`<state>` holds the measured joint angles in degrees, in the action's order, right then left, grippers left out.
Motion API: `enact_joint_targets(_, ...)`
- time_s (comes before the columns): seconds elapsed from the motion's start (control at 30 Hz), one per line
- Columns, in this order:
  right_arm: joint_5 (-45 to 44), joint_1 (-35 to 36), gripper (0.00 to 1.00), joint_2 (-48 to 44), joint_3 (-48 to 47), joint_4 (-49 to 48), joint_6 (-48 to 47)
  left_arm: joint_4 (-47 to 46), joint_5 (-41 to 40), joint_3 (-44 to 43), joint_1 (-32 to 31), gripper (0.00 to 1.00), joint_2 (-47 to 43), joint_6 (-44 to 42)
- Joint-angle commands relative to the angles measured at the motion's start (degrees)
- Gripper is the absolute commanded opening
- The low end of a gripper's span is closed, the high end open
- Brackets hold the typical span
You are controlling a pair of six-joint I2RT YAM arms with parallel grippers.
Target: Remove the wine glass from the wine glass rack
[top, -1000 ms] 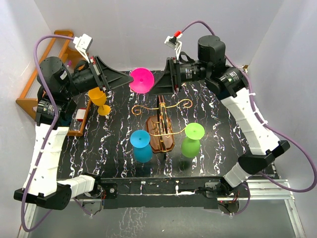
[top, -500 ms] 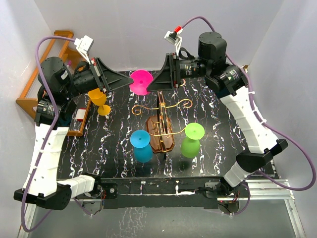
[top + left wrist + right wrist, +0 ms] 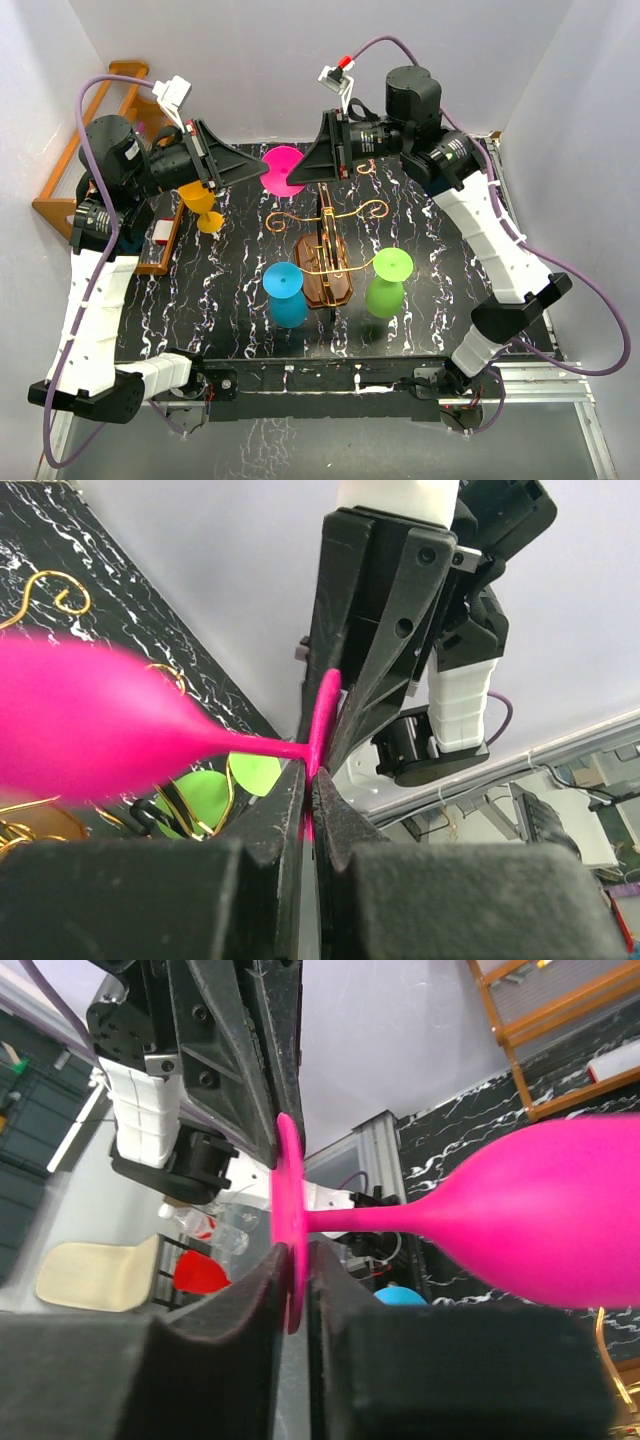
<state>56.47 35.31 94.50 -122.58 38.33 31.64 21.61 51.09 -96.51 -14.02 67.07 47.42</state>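
Observation:
The pink wine glass (image 3: 283, 168) hangs in the air above the table's far edge, clear of the wine glass rack (image 3: 326, 262). My left gripper (image 3: 262, 170) is shut on the rim of its foot. My right gripper (image 3: 303, 176) is shut on the same foot from the opposite side. The left wrist view has the foot (image 3: 322, 715) edge-on between my left gripper (image 3: 311, 780) and the bowl (image 3: 90, 730) at the left. In the right wrist view my right gripper (image 3: 297, 1260) pinches the foot (image 3: 288, 1210), with the bowl (image 3: 540, 1220) to the right.
A blue glass (image 3: 286, 293) and a green glass (image 3: 386, 283) hang from the rack's gold wire arms. An orange glass (image 3: 203, 205) stands by the stepped wooden shelf (image 3: 70, 190) at the left. White walls close in behind and at both sides.
My right gripper has moved left to the pink glass and shut on its foot. The left gripper has kept its hold and barely moved.

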Motion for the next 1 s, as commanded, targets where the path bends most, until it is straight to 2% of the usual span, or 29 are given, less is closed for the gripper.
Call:
enact_joint_targets(0.0, -4.63, 0.46, 0.08, -0.75, -2.54, -1.92, -3.44, 2.69, -0.37, -0.86, -0.11, 0.07, -1.61, -1.58)
enact_joint_targets(0.07, -8.08, 0.58, 0.08, -1.94, -1.97, 0.22, -7.52, 7.05, -4.28, -2.14, -0.11, 0.25, -1.76, -2.91)
enact_joint_targets(0.1, -10.65, 0.69, 0.08, -2.89, -1.2, 1.46, -10.3, 10.65, -8.57, -3.21, -0.16, 0.29, -1.69, -3.43)
enact_joint_targets(0.2, -19.5, 1.34, 0.08, -7.74, 4.74, 3.19, -22.16, 22.15, -21.46, -6.77, -0.12, 0.31, -1.17, -1.87)
enact_joint_targets(0.27, -24.73, 2.22, 0.08, -12.67, 11.69, 0.85, -29.85, 25.01, -25.61, -6.79, -0.11, 0.31, -1.83, 1.29)
enact_joint_targets(0.43, -31.76, 6.52, 0.08, -29.71, 34.45, -15.19, -56.97, 19.58, -23.27, -3.3, -0.09, 0.32, -3.9, 9.23)
enact_joint_targets(0.5, -36.71, 8.11, 0.08, -34.75, 40.28, -19.38, -66.52, 18.5, -20.64, -3.73, -0.12, 0.33, -2.98, 11.58)
enact_joint_targets(0.67, -47.24, 12.94, 0.08, -37.64, 44.08, -14.63, -95.1, 21.3, -16.17, -7.21, -0.12, 0.35, 1.03, 12.84)
enact_joint_targets(0.77, -59.19, 18.2, 0.08, -38.06, 47.87, -13.18, -111.48, 23.78, -14.7, -9.21, -0.08, 0.36, 2.78, 12.11)
enact_joint_targets(0.83, -64.86, 21.04, 0.08, -37.95, 49.97, -13.32, -118.74, 24.84, -13.53, -10.61, -0.18, 0.36, 3.67, 12.11)
enact_joint_targets(0.97, -70.24, 24.41, 0.08, -37.03, 51.67, -11.89, -128.43, 25.09, -11.97, -13.09, -0.13, 0.37, 4.21, 13.24)
